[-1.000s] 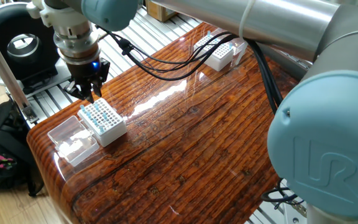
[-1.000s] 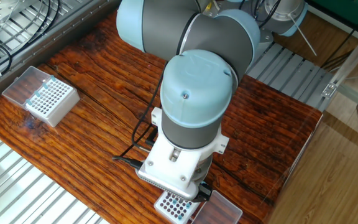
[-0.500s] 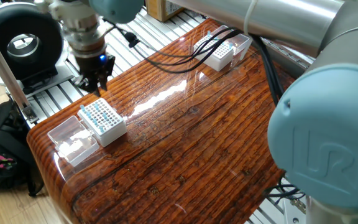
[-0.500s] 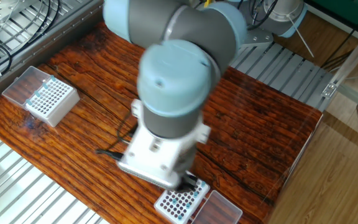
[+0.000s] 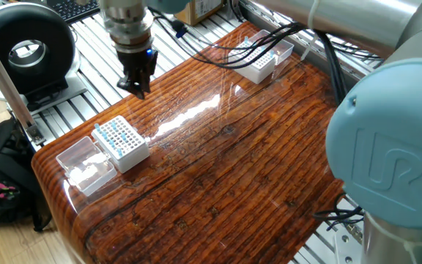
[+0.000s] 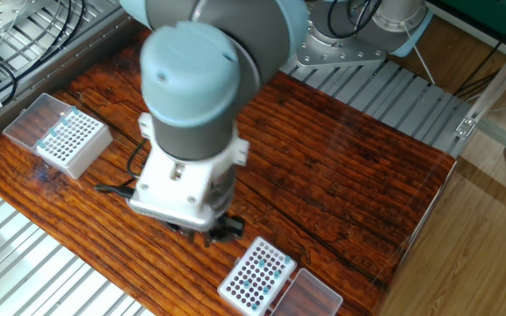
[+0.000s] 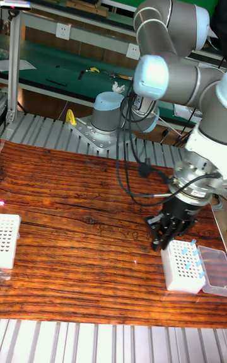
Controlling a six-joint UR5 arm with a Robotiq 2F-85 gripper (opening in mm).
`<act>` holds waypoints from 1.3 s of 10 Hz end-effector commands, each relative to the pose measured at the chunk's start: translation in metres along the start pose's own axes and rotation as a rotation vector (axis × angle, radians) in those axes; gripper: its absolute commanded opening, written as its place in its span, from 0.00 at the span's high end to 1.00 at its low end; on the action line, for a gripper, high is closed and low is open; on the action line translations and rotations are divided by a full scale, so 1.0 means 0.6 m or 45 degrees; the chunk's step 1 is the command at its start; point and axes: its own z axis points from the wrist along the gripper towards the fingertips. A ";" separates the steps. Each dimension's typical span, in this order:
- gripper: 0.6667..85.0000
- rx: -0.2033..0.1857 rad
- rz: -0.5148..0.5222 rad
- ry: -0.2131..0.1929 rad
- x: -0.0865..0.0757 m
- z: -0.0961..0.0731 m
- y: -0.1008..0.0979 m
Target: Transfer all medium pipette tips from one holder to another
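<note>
Nearest the bench (image 5: 218,183) edge, the near box (image 5: 121,141) is seen with the blue-topped tips (image 5: 113,133) seated in its grid, its clear lid (image 5: 85,164) lying open beside it. Just beyond and above it, the hand (image 5: 138,83) is held over bare wood, fingers drawn close together; whether a tip is pinched between them cannot be told, the tips being too slender to be made out there. By the tall view the hand (image 7: 165,232) is seen just left of the near box (image 7: 184,265), clear of it.

The carry looks to be the step in hand. The wrist is best kept vertical and the travel kept high enough that nothing is dragged across the wood. The descent should be begun only once an open grid hole of the far box (image 5: 262,62) is squarely underneath.

Against the earlier frames, the hand has been swung level away from the near box toward the bench middle, where a second ago it was poised right over the grid. Both boxes have been left where they stood. Far across the bench, the far box (image 6: 67,138) waits, well apart from the hand.
</note>
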 end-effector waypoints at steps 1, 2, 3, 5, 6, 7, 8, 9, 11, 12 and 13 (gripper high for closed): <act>0.65 -0.034 0.002 0.018 0.017 -0.002 -0.009; 0.67 -0.033 0.099 0.048 0.027 -0.002 -0.008; 0.72 -0.022 0.214 0.047 0.026 -0.002 -0.011; 0.72 -0.067 0.356 -0.004 0.006 -0.002 0.002; 0.75 -0.059 0.379 -0.004 0.007 -0.002 0.000; 0.80 -0.056 0.381 0.016 0.014 -0.003 -0.005; 0.80 -0.065 0.350 0.002 0.018 0.009 -0.031; 0.79 -0.082 0.304 -0.008 0.025 0.019 -0.061; 0.78 -0.027 0.201 0.016 0.055 0.023 -0.152; 0.78 -0.024 0.154 0.028 0.071 0.020 -0.188; 0.78 -0.023 0.113 0.031 0.086 0.021 -0.214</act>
